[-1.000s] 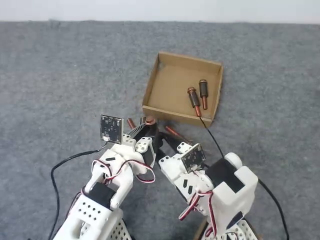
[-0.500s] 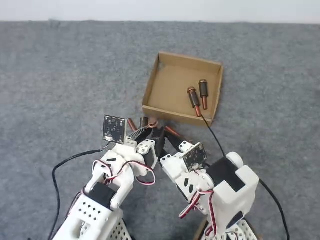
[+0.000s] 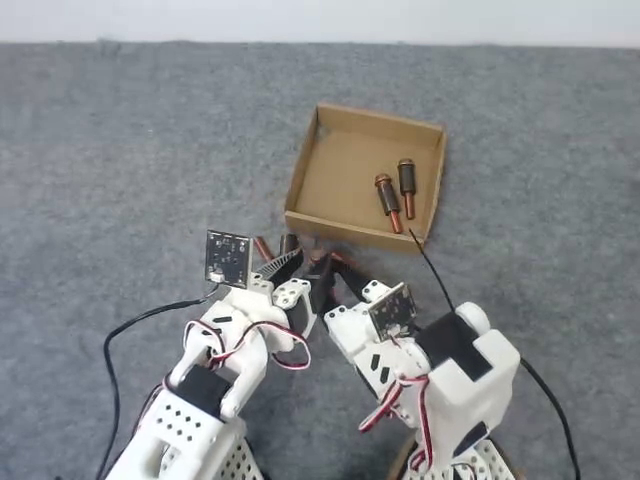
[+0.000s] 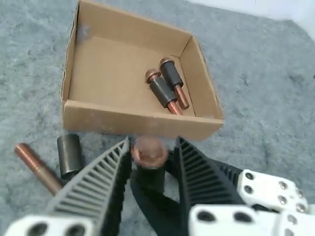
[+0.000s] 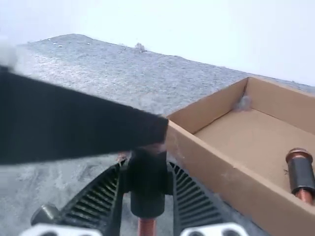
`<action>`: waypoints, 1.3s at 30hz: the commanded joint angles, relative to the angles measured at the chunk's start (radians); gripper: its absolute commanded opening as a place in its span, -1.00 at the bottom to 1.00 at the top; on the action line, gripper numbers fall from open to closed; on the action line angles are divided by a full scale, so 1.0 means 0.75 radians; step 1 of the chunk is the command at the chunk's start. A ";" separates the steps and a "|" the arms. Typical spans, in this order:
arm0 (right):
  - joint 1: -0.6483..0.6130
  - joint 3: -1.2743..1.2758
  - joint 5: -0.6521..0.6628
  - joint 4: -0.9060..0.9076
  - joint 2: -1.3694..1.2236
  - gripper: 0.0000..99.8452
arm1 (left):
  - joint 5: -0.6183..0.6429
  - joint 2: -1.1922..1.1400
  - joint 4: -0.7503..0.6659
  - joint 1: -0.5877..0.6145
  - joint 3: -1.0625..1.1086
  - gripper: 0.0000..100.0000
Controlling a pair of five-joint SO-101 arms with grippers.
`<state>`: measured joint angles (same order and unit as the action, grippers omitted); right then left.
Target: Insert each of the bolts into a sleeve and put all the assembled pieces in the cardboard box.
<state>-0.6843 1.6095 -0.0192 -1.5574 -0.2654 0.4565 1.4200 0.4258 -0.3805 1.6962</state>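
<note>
My left gripper (image 4: 152, 142) is opening around the copper head of a bolt (image 4: 149, 151), held just in front of the cardboard box (image 4: 138, 120). My right gripper (image 5: 146, 169) is shut on a black sleeve (image 5: 146, 189), and copper thread pokes out beneath it. In the high view the left gripper (image 3: 303, 268) and the right gripper (image 3: 335, 272) meet tip to tip near the box (image 3: 350, 232). Two assembled pieces (image 3: 388, 203) (image 3: 407, 187) lie inside the box. A loose bolt (image 3: 263, 247) and a loose sleeve (image 3: 288, 243) lie on the carpet beside the left gripper.
Grey carpet covers the whole table, with free room to the left of the box and beyond it. A black cable (image 3: 430, 275) runs from the right arm past the box's near corner. A white wall rises at the far edge.
The left gripper has carried the bolt head down and right toward the right gripper, closing the gap to the sleeve. The right arm shifted slightly. The box and loose parts stayed put.
</note>
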 commanded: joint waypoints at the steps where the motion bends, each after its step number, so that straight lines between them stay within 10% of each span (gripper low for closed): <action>1: 0.019 -0.010 -0.002 -0.001 0.003 -0.99 | -0.010 0.023 0.141 0.025 -0.095 -0.70; 10: 0.019 -0.014 -0.002 -0.001 0.003 -0.99 | -0.006 0.023 0.270 0.023 -0.138 -0.44; 23: 0.021 -0.014 -0.002 -0.001 0.003 -0.99 | -0.004 0.100 0.270 0.147 -0.195 -0.98; 39: 0.073 -0.006 -0.002 -0.013 0.013 -0.99 | -0.014 0.536 0.569 0.493 -0.058 -0.98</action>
<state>-0.6567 1.6095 -0.0192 -1.5589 -0.2654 0.4549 1.7898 0.8385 -0.0905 1.6563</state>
